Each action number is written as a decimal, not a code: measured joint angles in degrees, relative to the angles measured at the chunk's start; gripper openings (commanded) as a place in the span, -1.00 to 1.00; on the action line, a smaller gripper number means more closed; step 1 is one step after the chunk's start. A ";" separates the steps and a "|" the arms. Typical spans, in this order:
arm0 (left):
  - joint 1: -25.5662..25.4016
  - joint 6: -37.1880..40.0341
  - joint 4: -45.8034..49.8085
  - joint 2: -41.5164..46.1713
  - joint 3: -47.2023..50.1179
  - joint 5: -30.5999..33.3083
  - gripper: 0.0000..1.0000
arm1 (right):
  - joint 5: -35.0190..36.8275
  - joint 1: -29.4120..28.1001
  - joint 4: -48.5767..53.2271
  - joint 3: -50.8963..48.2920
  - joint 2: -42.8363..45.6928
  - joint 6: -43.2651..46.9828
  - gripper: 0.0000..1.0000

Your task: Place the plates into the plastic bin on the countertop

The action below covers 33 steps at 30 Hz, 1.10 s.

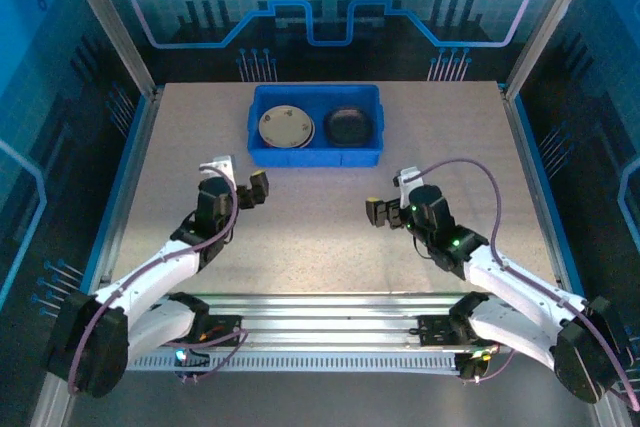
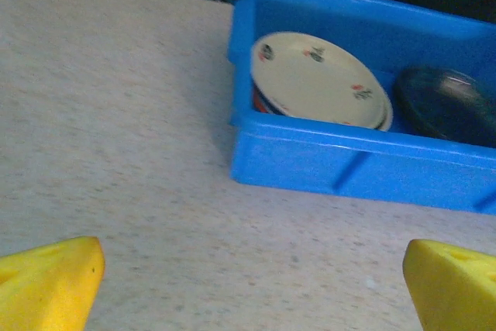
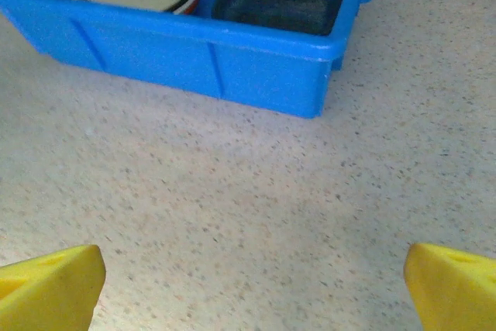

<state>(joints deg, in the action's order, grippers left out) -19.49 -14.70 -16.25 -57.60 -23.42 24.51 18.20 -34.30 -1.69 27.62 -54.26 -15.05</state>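
Observation:
The blue plastic bin [image 1: 315, 155] stands at the back middle of the beige countertop [image 1: 320, 247]. Inside it, a cream plate with small marks [image 1: 286, 127] tops a stack on the left, and a dark glossy plate [image 1: 351, 126] lies on the right. The left wrist view shows the bin [image 2: 349, 164], the cream plate [image 2: 318, 79] and the dark plate [image 2: 446, 106]. My left gripper [image 1: 240, 179] hovers open in front of the bin's left end, nothing between its fingers. My right gripper [image 1: 390, 197] is open and holds nothing, in front of the bin's right end.
A metal frame edges the countertop, with blue-lit walls behind it. In the right wrist view bare speckled surface lies between the yellow fingertips [image 3: 50, 288] and the bin wall [image 3: 194, 56]. An orange-red rim [image 2: 260, 102] peeks from under the cream plate.

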 measured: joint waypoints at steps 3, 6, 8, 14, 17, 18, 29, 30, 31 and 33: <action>3.34 1.79 -1.09 3.54 2.89 3.91 0.98 | 3.78 -0.17 -0.15 0.83 0.07 2.23 0.99; 9.03 1.79 -4.81 4.00 5.68 6.19 0.99 | 5.73 -0.11 -1.42 1.22 0.04 3.78 0.99; 12.22 1.79 -8.83 0.74 7.37 6.84 0.99 | 6.08 0.42 -2.36 1.22 -0.35 4.20 0.99; 17.18 4.24 -26.03 -17.68 9.31 5.01 0.99 | 7.02 4.09 -2.64 1.22 -2.16 5.25 0.99; 19.52 4.57 -30.40 -23.43 8.79 2.05 0.99 | 9.18 6.86 -1.51 1.22 -1.68 7.13 0.99; 19.85 4.59 -30.80 -23.47 8.79 1.51 0.99 | 10.05 8.04 -1.31 1.20 -1.44 7.85 0.99; 19.43 8.92 -40.70 -30.51 6.95 -7.78 0.99 | 8.81 24.26 -29.35 -8.52 -14.82 13.03 0.99; 19.28 9.16 -40.06 -30.60 6.97 -7.96 0.99 | 8.33 24.65 -32.48 -9.42 -17.44 13.07 0.99; 19.10 9.44 -40.48 -30.67 7.02 -8.26 0.99 | 7.93 25.00 -36.92 -10.45 -21.07 13.18 0.99; 19.04 10.14 -41.42 -30.84 6.84 -8.59 0.99 | 6.36 25.55 -44.70 -11.65 -27.58 13.60 0.99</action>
<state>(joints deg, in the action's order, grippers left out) -0.45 -4.56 -57.67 -88.44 -16.58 15.92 24.56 -8.75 -46.39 15.97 -81.84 -1.45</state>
